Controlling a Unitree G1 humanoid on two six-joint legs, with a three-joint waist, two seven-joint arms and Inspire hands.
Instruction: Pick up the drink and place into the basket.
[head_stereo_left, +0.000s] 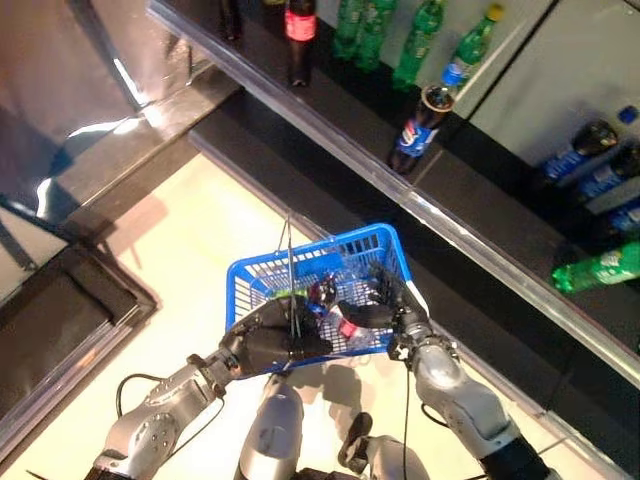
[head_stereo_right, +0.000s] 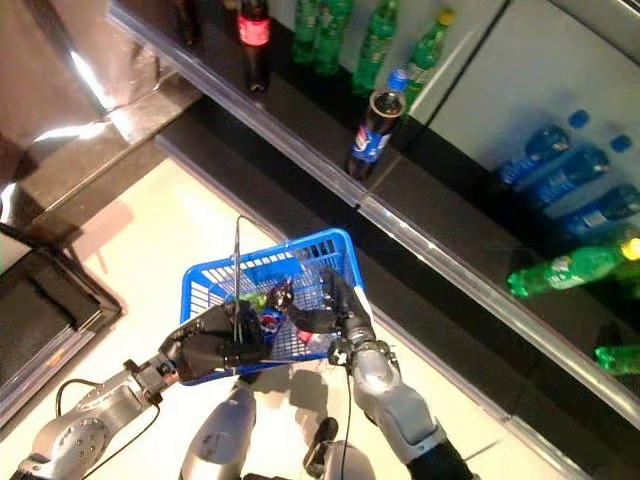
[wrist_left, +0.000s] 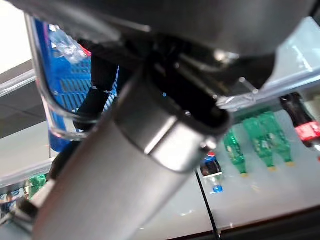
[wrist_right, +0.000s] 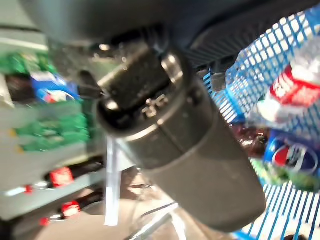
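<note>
The blue basket (head_stereo_left: 372, 243) hangs in front of me, off the floor. My left hand (head_stereo_left: 268, 345) is shut on its thin wire handles (head_stereo_left: 290, 262) at the near side. Drinks lie inside it: a clear bottle with a red label (head_stereo_left: 349, 327), one with a blue label (head_stereo_left: 318, 303) and a green one (head_stereo_left: 280, 295). My right hand (head_stereo_left: 388, 303) reaches into the basket from the right, just over the red-labelled bottle. Whether it holds that bottle is hidden. The right wrist view shows the same bottles (wrist_right: 295, 92) against the blue mesh.
A dark shelf edge (head_stereo_left: 330, 130) runs diagonally just beyond the basket. A cola bottle with a blue label (head_stereo_left: 415, 130), green bottles (head_stereo_left: 420, 45) and a red-labelled bottle (head_stereo_left: 299, 35) stand on it. More blue and green bottles (head_stereo_left: 598, 265) stand at the right. Pale floor (head_stereo_left: 190, 250) is on the left.
</note>
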